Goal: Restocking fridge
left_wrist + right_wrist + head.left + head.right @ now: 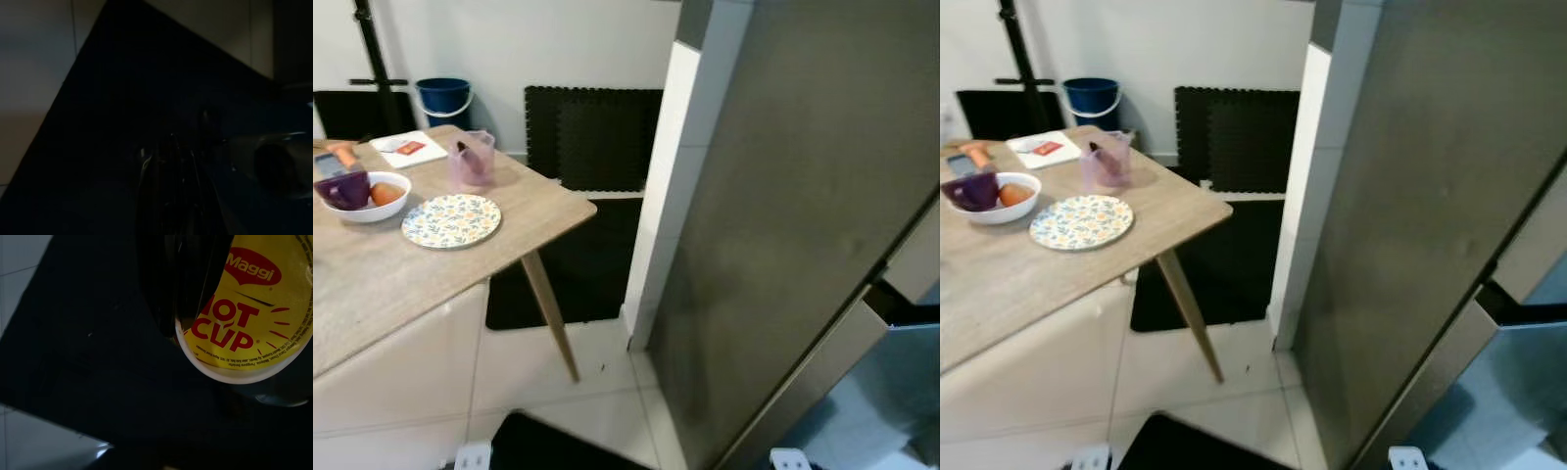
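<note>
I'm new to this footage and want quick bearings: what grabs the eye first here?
The tall grey fridge takes up the right side of the head views, its door shut. To its left stands a wooden table carrying a floral plate, a white bowl and a pink pitcher. In the right wrist view, the right tool holds a yellow Maggi Hot Cup over a dark mat.

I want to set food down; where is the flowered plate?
The flowered plate lies on the wooden table at the robot's left, beside the white bowl.

glossy black fingers (181, 279); white feet (790, 458) below.
</note>
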`<state>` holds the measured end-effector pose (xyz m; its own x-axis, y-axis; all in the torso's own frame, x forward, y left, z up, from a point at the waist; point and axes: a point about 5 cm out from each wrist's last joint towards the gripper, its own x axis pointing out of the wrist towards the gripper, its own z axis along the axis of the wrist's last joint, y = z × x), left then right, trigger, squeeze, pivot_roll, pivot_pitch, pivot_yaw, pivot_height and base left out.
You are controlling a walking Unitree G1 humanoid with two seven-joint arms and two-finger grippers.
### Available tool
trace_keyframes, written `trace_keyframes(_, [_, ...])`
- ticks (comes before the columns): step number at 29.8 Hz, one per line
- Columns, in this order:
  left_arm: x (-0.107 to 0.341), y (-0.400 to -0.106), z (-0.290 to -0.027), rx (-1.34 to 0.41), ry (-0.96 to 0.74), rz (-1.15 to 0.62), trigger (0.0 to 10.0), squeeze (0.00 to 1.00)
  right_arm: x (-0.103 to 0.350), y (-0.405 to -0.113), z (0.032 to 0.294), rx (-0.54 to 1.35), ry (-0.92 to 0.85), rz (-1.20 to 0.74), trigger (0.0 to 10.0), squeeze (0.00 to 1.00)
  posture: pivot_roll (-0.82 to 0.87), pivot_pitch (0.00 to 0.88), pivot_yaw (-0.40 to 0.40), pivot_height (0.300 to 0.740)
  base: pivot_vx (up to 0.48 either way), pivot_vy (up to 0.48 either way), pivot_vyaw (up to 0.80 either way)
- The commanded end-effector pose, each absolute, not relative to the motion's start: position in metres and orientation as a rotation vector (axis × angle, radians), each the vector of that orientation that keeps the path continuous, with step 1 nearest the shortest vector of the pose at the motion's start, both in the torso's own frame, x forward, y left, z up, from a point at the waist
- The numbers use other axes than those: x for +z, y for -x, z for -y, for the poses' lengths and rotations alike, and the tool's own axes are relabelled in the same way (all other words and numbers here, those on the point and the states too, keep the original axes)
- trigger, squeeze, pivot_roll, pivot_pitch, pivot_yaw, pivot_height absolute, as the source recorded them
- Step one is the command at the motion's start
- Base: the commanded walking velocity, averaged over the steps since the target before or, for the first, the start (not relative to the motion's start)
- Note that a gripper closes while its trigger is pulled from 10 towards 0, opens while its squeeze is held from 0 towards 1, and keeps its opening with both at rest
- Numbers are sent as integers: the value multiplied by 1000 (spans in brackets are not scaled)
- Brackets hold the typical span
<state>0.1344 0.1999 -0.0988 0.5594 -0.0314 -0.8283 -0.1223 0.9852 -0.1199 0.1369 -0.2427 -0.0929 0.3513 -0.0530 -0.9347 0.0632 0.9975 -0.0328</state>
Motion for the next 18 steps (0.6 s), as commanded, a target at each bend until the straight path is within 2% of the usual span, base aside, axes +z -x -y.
trace_keyframes(1, [-100,-134,-195,31,164,-992,10000,0,-93,-137,245,-96,-17,-1211,10000,0,5,0,-44,740,0,0,-781])
trace_keyframes(18, [-100,-140,-182,-55,157,-1014,10000,0,-96,-128,244,-130,-40,-1236,10000,0,-3,0,-31,740,0,0,-785])
